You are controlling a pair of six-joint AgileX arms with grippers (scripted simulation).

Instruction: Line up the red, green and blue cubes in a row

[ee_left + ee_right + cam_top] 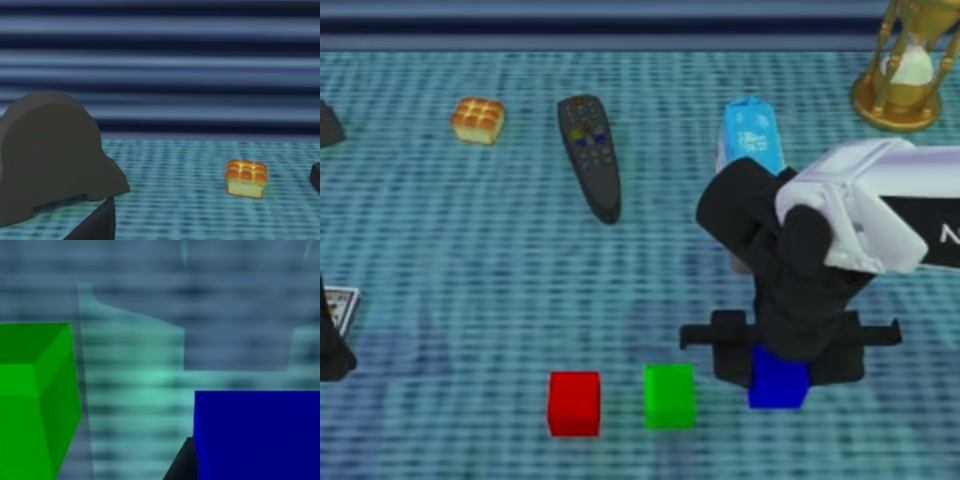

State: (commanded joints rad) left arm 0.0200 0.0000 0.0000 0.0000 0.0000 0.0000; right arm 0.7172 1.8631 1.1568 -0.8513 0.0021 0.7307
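Observation:
The red cube [573, 403] and the green cube [669, 396] sit side by side near the table's front edge, a small gap between them. To the right of the green one is the blue cube [778, 380], in line with them, under my right gripper [782, 372], which is shut on it. In the right wrist view a dark finger [181, 464] lies against the blue cube [257, 435], and the green cube [35, 400] is a short gap away. My left gripper [330, 350] is parked at the table's left edge, open and holding nothing.
Towards the back lie a golden bread bun [478, 120], a black remote [590, 155] and a blue carton [752, 135] behind my right arm. A gold hourglass [905, 65] stands at the back right. A dark object [325, 125] and a card [340, 308] are at the left edge.

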